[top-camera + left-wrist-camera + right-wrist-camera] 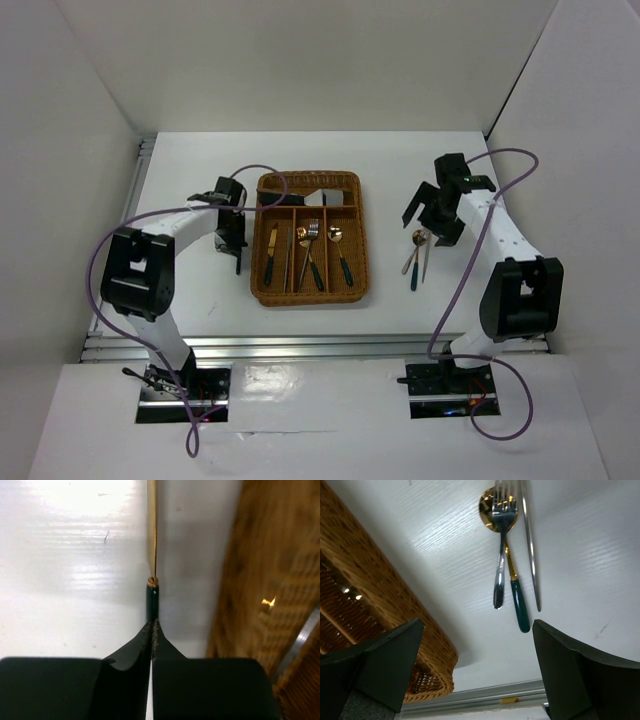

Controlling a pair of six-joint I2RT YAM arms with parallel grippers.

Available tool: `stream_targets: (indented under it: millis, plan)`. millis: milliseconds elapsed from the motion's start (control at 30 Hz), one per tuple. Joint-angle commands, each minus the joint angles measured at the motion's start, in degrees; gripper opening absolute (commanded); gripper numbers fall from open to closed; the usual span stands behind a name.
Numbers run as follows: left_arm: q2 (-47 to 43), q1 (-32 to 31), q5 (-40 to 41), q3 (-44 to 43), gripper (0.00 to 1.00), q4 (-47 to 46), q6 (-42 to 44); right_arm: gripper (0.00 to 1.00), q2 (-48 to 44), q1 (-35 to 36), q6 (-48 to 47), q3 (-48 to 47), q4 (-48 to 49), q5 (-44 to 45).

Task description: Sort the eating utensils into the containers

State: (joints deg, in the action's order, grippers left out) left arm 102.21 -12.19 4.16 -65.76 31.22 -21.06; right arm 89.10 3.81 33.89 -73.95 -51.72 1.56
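1. Table (200, 160): white surface carrying all items.

2. Wicker cutlery tray (308, 297): brown, rectangular, at table centre between the two arms. The crosswise slot at the far end contains a wide silver server (322, 196). The long slots contain, from left to right, a gold-bladed knife (270, 250), forks (312, 250) and a gold spoon (338, 250) with a dark handle.

3. Left gripper (238, 262): positioned just beside the left wall of the tray. In the left wrist view, the left gripper (151, 630) is fully closed on the dark green handle of a gold utensil (152, 540). The utensil points straight away from the fingers and is seen edge-on, so its type cannot be determined. The tray wall (260, 580) runs along its right side, apart from it.

4. Right gripper (430, 222): positioned over the table to the right of the tray, jaws spread wide, nothing between them. In the right wrist view, the right gripper (477, 625) frames three loose utensils lying on the table:
- a silver knife (530, 545), furthest from the tray;
- a silver fork (499, 580), lying across the next item;
- a gold spoon with green handle (520, 610), partly under the fork.

All three lie well apart from the tray wall (385, 595).
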Motion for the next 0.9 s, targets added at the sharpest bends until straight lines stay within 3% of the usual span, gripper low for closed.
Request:
stream_targets:
  millis: [0, 167, 400, 500, 533, 667, 867]
  plan:
    - [-5.26, 1.02, -1.52, -4.99, 0.0, 5.32, 1.11, 0.98, -0.86, -2.05, -0.75, 4.32, 4.16, 0.81]
    - [-10.7, 2.43, -6.26, -9.64, 0.0, 9.03, 2.25, 0.98, -0.86, -4.95, -0.75, 8.38, 6.28, 0.81]
    - [-14.15, 1.02, -10.48, -8.17, 0.0, 8.86, 1.72, 0.98, -1.38, -4.96, -0.75, 10.76, 7.43, 1.43]
    - [-14.15, 1.02, -7.69, -5.01, 0.28, 6.84, 1.02, 0.98, -1.99, -4.96, -0.75, 10.76, 7.43, 0.9]
    - [-14.15, 1.02, -6.9, -3.6, 0.43, 6.31, 1.02, 0.98, -2.61, -4.96, -1.28, 10.24, 6.82, 0.9]
    - [-12.13, 1.02, -4.08, 0.44, 0.61, 4.13, 1.55, 0.99, -3.23, -4.96, -1.28, 10.76, 6.81, 1.43]
    - [-7.65, 1.02, -3.55, 3.53, 0.62, 1.04, 1.55, 0.99, -3.23, -4.96, -1.28, 10.76, 6.29, 0.72]
